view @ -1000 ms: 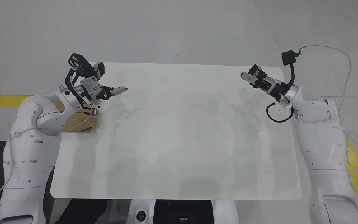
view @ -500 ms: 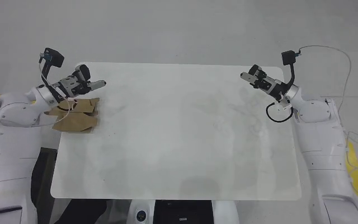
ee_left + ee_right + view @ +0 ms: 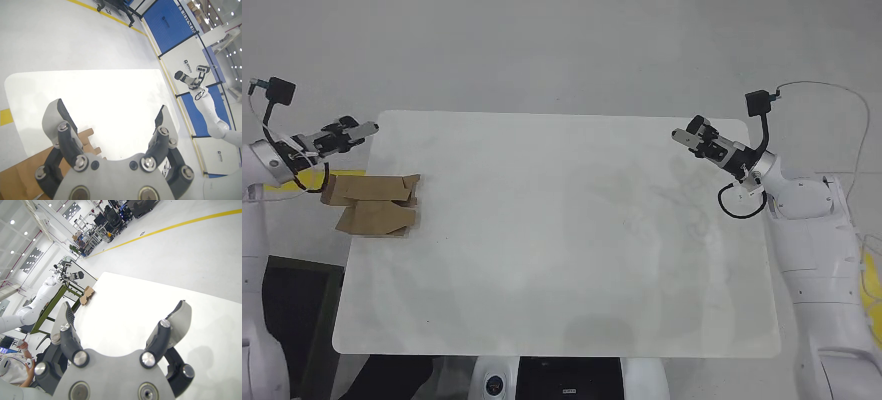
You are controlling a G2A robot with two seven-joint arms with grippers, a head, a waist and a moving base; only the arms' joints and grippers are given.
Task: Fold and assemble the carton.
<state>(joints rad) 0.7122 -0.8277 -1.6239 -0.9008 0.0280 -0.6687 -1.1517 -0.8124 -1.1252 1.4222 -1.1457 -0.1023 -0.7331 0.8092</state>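
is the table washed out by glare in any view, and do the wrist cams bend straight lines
Left wrist view: table blown out to plain white; the barrier behind it bows, so wide-angle bending. Right wrist view: table bright too, faint shadow beside the right gripper, floor line curves. Top view: even light, smudges on the table readable, carton evenly lit.

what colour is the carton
Plain brown cardboard, no print visible. The carton shows best in the top view.

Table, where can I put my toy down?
The table is bare from the carton across to the right gripper, and along the whole near edge. Only the left edge is crowded: the carton lies there, near the left gripper.
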